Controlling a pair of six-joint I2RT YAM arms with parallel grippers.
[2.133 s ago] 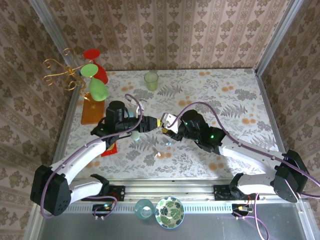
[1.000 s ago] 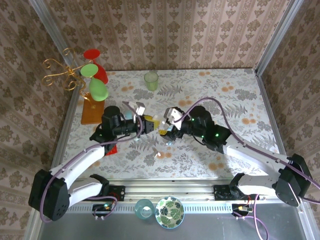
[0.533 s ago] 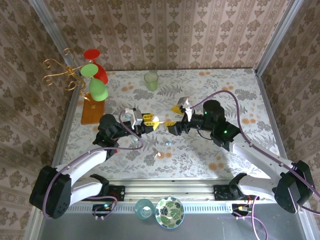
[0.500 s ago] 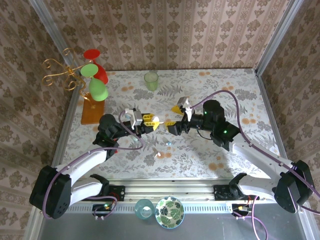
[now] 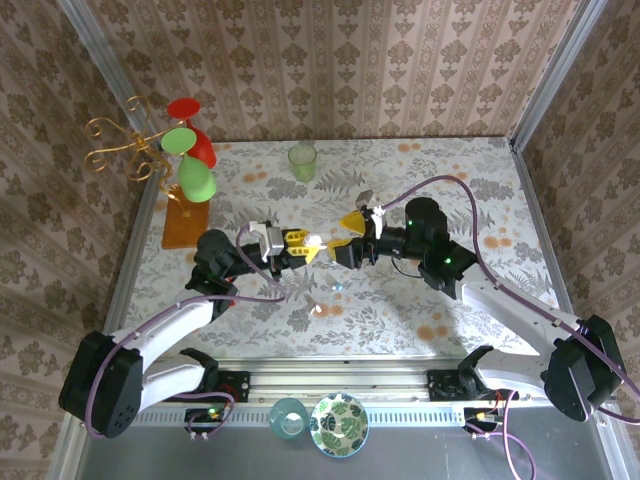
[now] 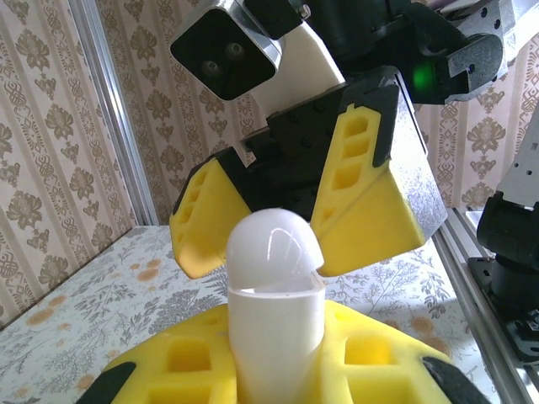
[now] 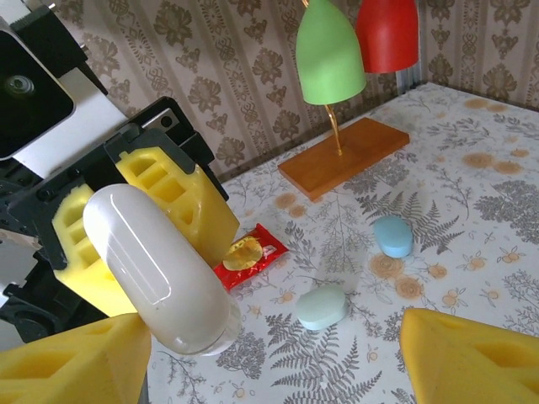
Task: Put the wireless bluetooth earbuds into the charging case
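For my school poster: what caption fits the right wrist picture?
Left gripper holds a white charging case out toward the open right gripper.

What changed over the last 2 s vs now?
The grippers, which met over mid-table, are still close together there. The right gripper rose a little, jaws open. The left gripper rose slightly too, jaws shut on the white case. The green cup and lamp stand stayed put.

Overhead looks down; 2 wrist views (close) share white case (image 6: 274, 286).
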